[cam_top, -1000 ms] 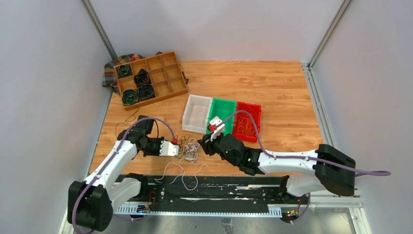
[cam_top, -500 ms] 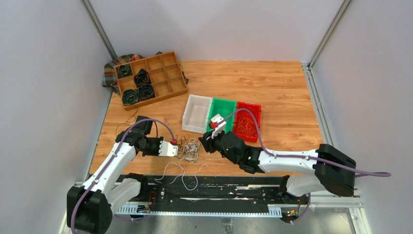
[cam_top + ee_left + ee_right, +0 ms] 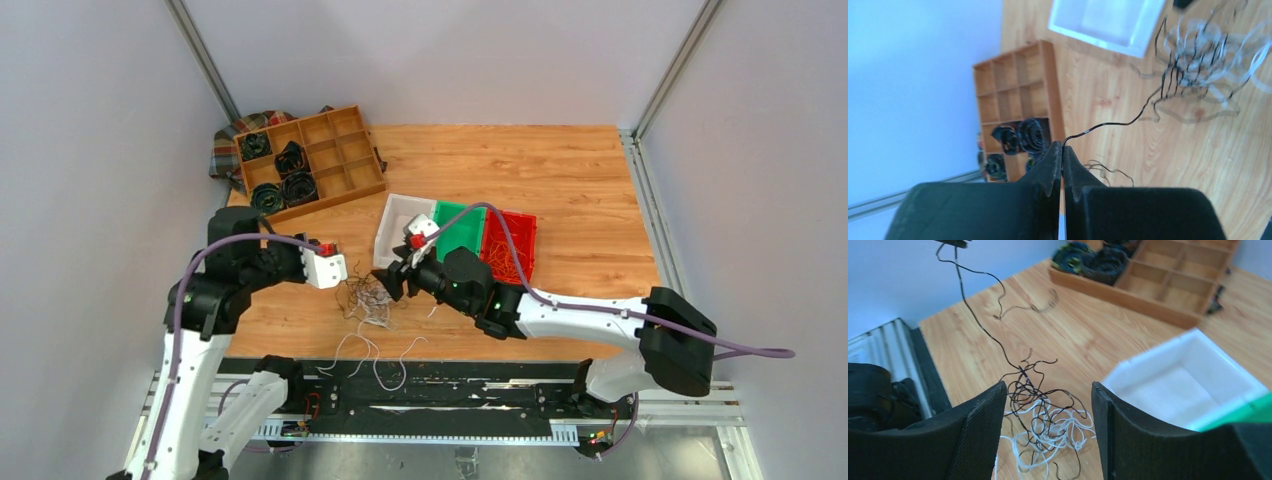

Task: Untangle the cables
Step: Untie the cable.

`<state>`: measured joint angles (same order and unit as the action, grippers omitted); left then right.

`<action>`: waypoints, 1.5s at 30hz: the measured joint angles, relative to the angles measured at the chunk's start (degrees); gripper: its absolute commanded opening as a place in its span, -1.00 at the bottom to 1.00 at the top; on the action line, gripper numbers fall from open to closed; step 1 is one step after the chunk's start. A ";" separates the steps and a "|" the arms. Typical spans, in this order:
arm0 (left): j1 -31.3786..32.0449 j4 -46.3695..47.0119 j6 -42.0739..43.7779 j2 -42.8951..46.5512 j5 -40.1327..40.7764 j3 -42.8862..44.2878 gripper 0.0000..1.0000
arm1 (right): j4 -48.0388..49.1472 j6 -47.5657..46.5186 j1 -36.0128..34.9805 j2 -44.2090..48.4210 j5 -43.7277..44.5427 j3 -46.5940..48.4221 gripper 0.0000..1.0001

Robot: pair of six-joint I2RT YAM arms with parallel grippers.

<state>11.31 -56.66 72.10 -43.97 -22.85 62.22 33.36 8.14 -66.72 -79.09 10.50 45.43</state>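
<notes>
A tangle of thin black and white cables [image 3: 368, 302] lies on the wooden table near its front. My left gripper [image 3: 342, 272] is raised to the left of it. In the left wrist view the gripper [image 3: 1063, 146] is shut on one black cable [image 3: 1108, 124] that runs in a slack curve back to the tangle [image 3: 1198, 65]. My right gripper [image 3: 386, 283] is open at the tangle's right side. In the right wrist view its jaws [image 3: 1048, 387] stand wide apart over the tangle [image 3: 1048, 425], touching nothing. The black cable [image 3: 979, 322] rises to the upper left. No orange cable shows in the tangle.
Loose white cables [image 3: 375, 355] lie by the front rail. A white bin [image 3: 404, 232], a green bin [image 3: 458, 228] and a red bin [image 3: 508, 250] holding orange strands stand behind the tangle. A wooden organizer [image 3: 340, 150] with black coiled rolls [image 3: 283, 180] is at the back left.
My left arm has risen, pulling a black cable out of the tangle. My right gripper has moved left, up to the tangle.
</notes>
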 measured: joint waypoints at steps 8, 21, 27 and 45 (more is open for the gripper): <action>0.00 -2.71 -4.07 1.60 -6.21 9.97 -0.99 | 1.31 -2.62 0.00 -6.75 -12.20 9.86 0.35; 0.00 -3.50 -6.75 1.44 -10.21 14.08 -0.99 | 4.66 -2.49 0.00 -11.89 -21.31 14.21 0.32; 0.00 -3.63 -8.39 1.42 -12.48 15.54 -0.99 | 6.86 -2.21 0.00 -11.89 -16.68 14.21 0.08; 0.00 -3.74 -21.14 -0.09 -25.16 22.25 -0.99 | 13.31 -3.28 0.00 -16.52 -3.02 15.87 -0.05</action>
<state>11.31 -60.40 50.96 -44.05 -48.01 84.47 46.68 4.86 -66.72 -95.61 7.49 61.30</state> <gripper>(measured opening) 0.012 0.488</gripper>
